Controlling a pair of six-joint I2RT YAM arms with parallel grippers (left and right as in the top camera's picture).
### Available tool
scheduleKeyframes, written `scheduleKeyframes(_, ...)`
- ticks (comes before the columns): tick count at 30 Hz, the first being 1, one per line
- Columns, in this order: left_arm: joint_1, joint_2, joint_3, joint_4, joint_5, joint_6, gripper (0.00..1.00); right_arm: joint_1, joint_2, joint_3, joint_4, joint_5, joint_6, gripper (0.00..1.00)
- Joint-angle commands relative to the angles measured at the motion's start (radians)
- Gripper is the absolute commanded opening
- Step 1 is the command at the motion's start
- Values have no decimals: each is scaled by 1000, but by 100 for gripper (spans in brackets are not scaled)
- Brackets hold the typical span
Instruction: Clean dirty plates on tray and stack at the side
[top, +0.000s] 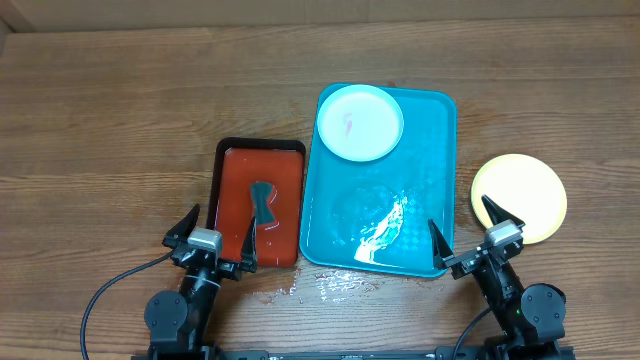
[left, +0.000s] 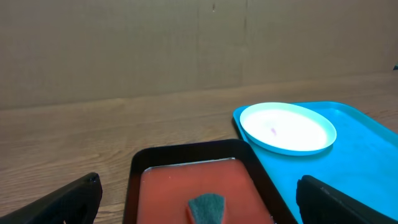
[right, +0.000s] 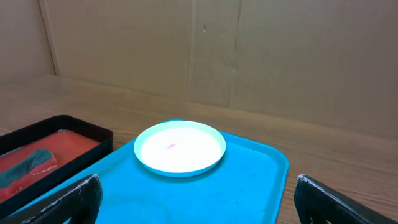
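A pale mint-rimmed plate (top: 360, 122) with a small pink smear lies at the far left of the teal-blue tray (top: 430, 160). It also shows in the left wrist view (left: 287, 127) and in the right wrist view (right: 180, 148). A yellow-green plate (top: 520, 197) lies on the table right of the tray; whether another plate lies under it, I cannot tell. My left gripper (top: 212, 238) is open and empty over the near end of the red tray (top: 232, 190). My right gripper (top: 468, 235) is open and empty at the teal tray's near right corner (right: 249, 186).
The black-rimmed red tray (left: 180, 177) holds a dark grey-green sponge (top: 262, 203), also in the left wrist view (left: 206, 208). Water glistens on the teal tray's near part (top: 385, 225) and on the table in front of it (top: 335, 285). A cardboard wall stands behind the table.
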Motion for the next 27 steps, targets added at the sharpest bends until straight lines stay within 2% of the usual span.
scheduleKeyframes(1,6,-7,-3,0,8,17,100,-3,-12,-11,8,3,4,100)
scheduleKeyframes(20,6,-7,-3,0,8,17,100,-2,-12,-11,13,-54,4,100)
scheduleKeyframes(23,6,-7,-3,0,8,17,100,-2,-12,-10,47,-135,12,100)
scheduleKeyframes(27,6,-7,-3,0,8,17,100,-2,1,86,43,-165,90,100)
